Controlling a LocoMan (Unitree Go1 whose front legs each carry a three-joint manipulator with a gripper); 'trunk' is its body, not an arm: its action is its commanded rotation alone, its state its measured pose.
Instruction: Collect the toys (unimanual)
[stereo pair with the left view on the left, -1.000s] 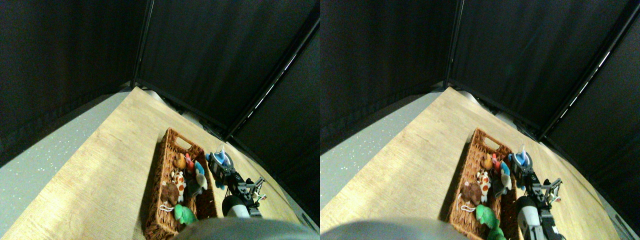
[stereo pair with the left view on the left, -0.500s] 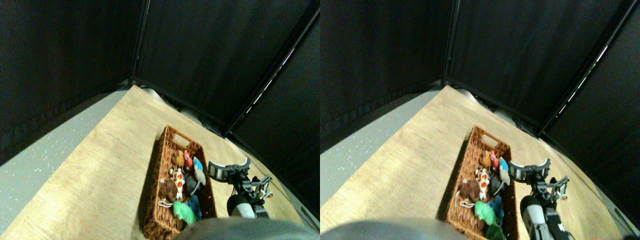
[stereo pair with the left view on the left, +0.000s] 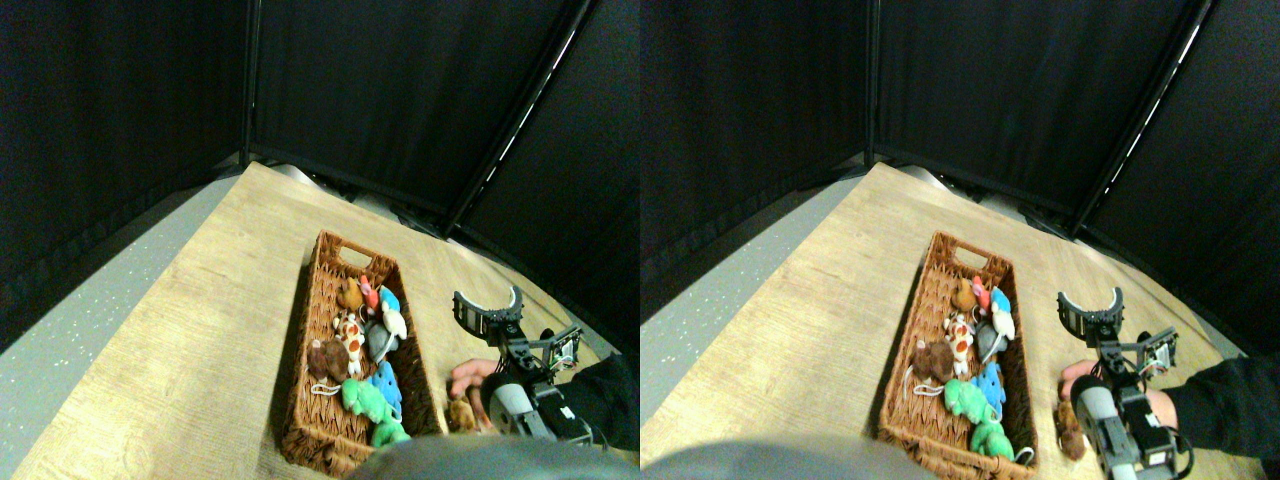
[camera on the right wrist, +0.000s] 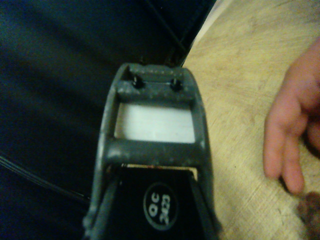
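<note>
On your far left the wooden table (stereo pair with the left view on the left: 200, 330) is bare, so nothing there threatens the run; the trouble lies further right. The woven basket (stereo pair with the left view on the left: 300, 400) sits mid-table with the toys packed in a row inside it: a brown plush (stereo pair with the left view on the left: 326, 358), a spotted one (stereo pair with the left view on the left: 349, 332), a grey one (stereo pair with the left view on the left: 380, 343), a blue one (stereo pair with the left view on the left: 386, 384) and a green one (stereo pair with the left view on the left: 362, 400) nearest you, several touching and some trailing white string loops. If you reach into that pile you risk snagging a loop and dragging a neighbour out over the rim. Just right of the basket wall a small brown toy (stereo pair with the left view on the left: 461, 414) lies on the table, and a person's hand (stereo pair with the left view on the left: 470, 378) rests right beside it, the dark sleeve (stereo pair with the left view on the left: 605, 395) running off to the right edge. That is your main hazard: any descent toward this toy now could strike or pinch the fingers, so in my judgement you should wait until the hand is clear. Your right gripper (stereo pair with the left view on the left: 488, 300) hangs above the table to the right of the basket with its jaws spread wide and nothing between them. It stands near the basket wall, so a sideways swing could knock the basket and spill what is collected. The wrist view shows the hand close beside the jaw frame, with bare table around it.
</note>
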